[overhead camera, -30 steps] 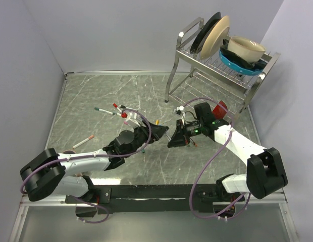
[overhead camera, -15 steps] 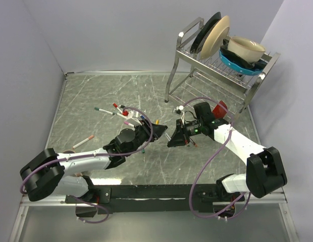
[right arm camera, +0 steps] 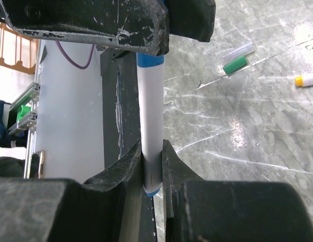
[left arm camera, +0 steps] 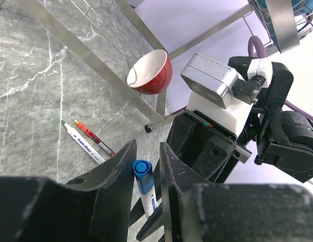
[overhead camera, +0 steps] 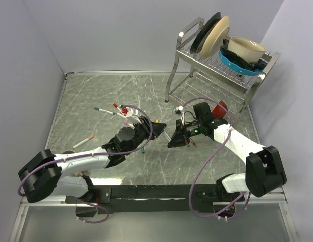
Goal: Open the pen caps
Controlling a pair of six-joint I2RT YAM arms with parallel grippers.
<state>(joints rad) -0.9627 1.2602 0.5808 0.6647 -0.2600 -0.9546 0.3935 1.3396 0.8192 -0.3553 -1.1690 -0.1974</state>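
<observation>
Step in hand: uncapping one marker. The right claw [right arm camera: 152, 159] is clenched on a thin white marker barrel [right arm camera: 150, 116], held well above mid-worktop. The marker's small blue plastic cap [left arm camera: 142, 172] sits between the jaws of the left claw [left arm camera: 146, 154], at nine o'clock of the right. Whether the left has a firm bite cannot be told. In my judgement, the next move calls for a sure grip on the cap, then a straight pull along the barrel. The grey marbled worktop [overhead camera: 96, 96] carries further capped markers [overhead camera: 107, 111] at ten o'clock and a steel dish rack [overhead camera: 217, 75] at two o'clock. Walls plain and pale.
</observation>
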